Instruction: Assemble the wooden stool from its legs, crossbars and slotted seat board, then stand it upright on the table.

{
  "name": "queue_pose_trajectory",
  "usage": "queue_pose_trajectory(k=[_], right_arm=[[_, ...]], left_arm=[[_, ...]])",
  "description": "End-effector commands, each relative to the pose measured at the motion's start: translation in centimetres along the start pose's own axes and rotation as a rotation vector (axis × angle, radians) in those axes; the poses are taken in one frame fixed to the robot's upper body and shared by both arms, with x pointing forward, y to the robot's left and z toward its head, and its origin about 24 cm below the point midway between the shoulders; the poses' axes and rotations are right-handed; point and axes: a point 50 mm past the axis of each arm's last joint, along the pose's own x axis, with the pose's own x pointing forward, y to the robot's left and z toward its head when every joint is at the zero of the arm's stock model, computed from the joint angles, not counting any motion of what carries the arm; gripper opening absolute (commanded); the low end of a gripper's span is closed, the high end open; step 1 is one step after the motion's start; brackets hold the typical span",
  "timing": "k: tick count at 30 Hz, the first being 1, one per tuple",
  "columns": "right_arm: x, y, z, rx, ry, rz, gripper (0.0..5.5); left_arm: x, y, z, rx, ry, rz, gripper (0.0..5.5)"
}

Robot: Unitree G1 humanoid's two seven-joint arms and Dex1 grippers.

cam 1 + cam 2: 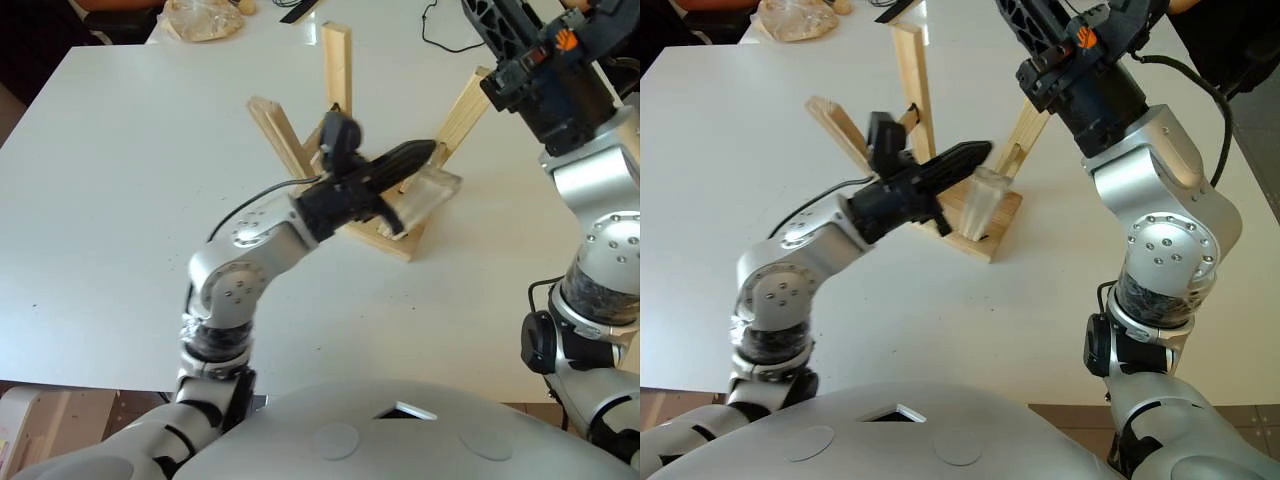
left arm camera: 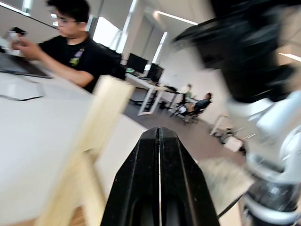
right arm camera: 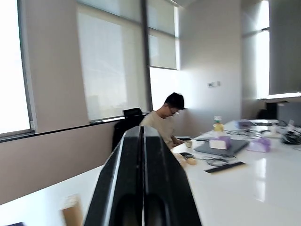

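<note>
Left tool (image 1: 427,149) pinched closed above inverted stool (image 1: 337,65); right tool (image 3: 142,129) closed, raised.

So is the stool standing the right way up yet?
No, it is upside down. The seat board lies flat on the table, and the legs stick up into the air.

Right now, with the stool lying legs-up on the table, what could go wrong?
The left gripper, shut, sits among the upturned legs of the stool; a sideways sweep might knock a leg loose. The right gripper hangs near the rightmost leg and may bump it when descending.
</note>
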Motion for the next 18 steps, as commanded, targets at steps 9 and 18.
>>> queue_pose_trajectory(k=[9, 18], right_arm=[[-4.9, -5.4, 0.6, -0.203, 0.127, -0.322, 0.00], [-10.0, -6.0, -9.1, -0.473, 0.771, -0.173, 0.00]], left_arm=[[-14.0, 4.1, 19.5, 0.626, -0.366, 0.737, 0.03], [-17.7, 7.7, 2.4, 0.282, 0.174, 0.664, 0.03]])
